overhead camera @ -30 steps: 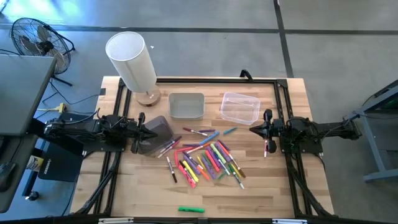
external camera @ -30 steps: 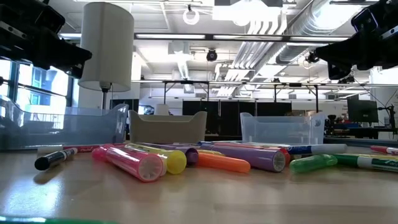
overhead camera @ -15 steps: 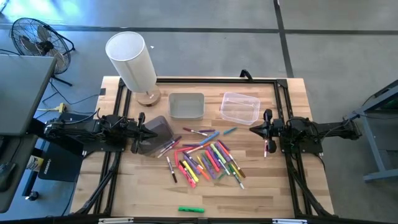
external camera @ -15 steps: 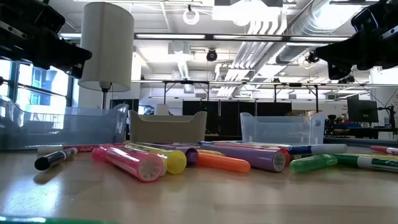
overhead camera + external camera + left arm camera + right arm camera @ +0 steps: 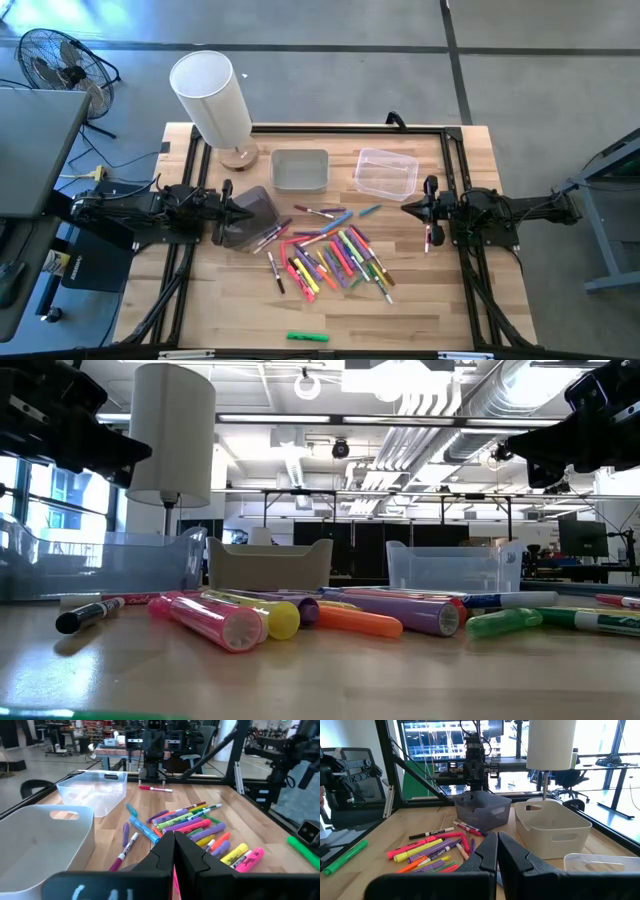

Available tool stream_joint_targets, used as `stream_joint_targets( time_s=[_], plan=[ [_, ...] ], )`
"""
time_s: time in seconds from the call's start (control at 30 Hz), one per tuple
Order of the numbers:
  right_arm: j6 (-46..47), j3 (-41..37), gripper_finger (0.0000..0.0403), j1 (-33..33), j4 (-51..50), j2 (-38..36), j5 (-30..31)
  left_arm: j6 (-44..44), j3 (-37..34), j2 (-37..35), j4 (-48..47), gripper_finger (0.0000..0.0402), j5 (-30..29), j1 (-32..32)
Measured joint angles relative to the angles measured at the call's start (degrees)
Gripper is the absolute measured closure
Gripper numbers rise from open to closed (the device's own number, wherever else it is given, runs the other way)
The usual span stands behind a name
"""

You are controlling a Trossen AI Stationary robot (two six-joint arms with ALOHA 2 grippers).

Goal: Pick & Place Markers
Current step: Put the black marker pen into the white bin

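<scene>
The markers [image 5: 325, 255] lie in a loose heap on the wooden table's middle, resting flat on their sides; they also show in the low view as markers [image 5: 300, 615]. One green marker [image 5: 307, 337] lies alone near the front edge, and a red marker [image 5: 428, 237] lies under the right arm. My left gripper [image 5: 251, 213] is shut and level at the left, over the smoky bin [image 5: 255, 205]. My right gripper [image 5: 404, 207] is shut and level at the right. Each wrist view shows its fingers closed together: left gripper [image 5: 174, 839], right gripper [image 5: 497, 839].
A grey bin [image 5: 299, 170] and a clear bin [image 5: 385, 173] stand behind the heap. A white lamp [image 5: 212, 100] stands at the far left corner. A black frame [image 5: 330, 129] runs along the table's edges. Bare wood lies in front of the heap.
</scene>
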Motion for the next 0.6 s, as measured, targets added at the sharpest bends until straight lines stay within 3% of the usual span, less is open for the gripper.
stream_joint_targets(
  time_s=[0.4, 0.6],
  plan=[
    [0.0, 0.01, 0.0402, 0.02, 0.0, 0.0, -0.01, -4.26, 0.02, 1.22, 0.51, 0.0401, -4.2, 0.01],
    [0.0, 0.02, 0.0402, 0.01, 0.02, -0.02, -0.01, -4.35, 2.95, 7.35, 2.55, 0.0401, -7.0, -0.01]
  ],
)
